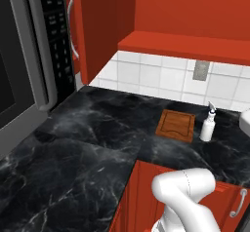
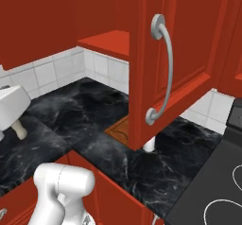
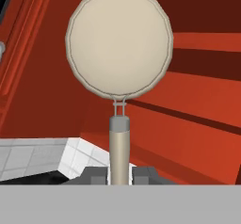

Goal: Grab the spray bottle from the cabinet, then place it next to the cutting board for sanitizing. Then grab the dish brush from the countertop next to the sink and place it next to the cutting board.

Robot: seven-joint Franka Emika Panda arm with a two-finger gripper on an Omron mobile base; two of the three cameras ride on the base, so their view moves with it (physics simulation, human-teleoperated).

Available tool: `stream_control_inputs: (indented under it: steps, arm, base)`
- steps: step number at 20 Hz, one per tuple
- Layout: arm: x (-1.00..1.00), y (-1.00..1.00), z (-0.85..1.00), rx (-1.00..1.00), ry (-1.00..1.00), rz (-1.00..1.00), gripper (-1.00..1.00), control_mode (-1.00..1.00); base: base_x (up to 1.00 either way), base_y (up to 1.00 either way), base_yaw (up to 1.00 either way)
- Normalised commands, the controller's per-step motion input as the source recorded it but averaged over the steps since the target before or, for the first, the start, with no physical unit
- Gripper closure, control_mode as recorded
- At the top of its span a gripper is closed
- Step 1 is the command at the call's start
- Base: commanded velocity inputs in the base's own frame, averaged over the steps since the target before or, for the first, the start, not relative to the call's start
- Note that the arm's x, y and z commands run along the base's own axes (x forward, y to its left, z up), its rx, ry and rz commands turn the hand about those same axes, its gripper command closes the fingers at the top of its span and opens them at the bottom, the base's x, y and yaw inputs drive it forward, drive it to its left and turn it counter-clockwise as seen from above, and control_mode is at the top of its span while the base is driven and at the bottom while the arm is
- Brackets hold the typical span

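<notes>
- Jaws of the gripper point(image 3: 119, 175) clamp the dish brush point(image 3: 119, 44) by its thin handle, round head raised before the red cabinet point(image 3: 197, 105).
- Spray bottle point(image 1: 208, 125) stands upright just beside the cutting board point(image 1: 176, 125) on the countertop point(image 1: 83, 143).
- Carry the brush low under the open door point(image 2: 170, 63); set it beside the board, clear of the bottle.

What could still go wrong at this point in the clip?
The gripper pinches only the thin handle of the dish brush, so the round head might swing or slip. The spray bottle stands close beside the cutting board, so it could be knocked over. The open cabinet door overhangs the board.
</notes>
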Motion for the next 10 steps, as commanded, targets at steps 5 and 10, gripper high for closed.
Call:
stream_control_inputs:
  steps: [5,10]
  arm:
    - [0.00,0.00,0.00,0.00,0.00,0.00,1.00,1.00]
    - [0.00,0.00,0.00,0.00,0.00,0.00,1.00,1.00]
  base:
    - [0.03,0.76,-0.12]
    - [0.21,0.40,-0.03]
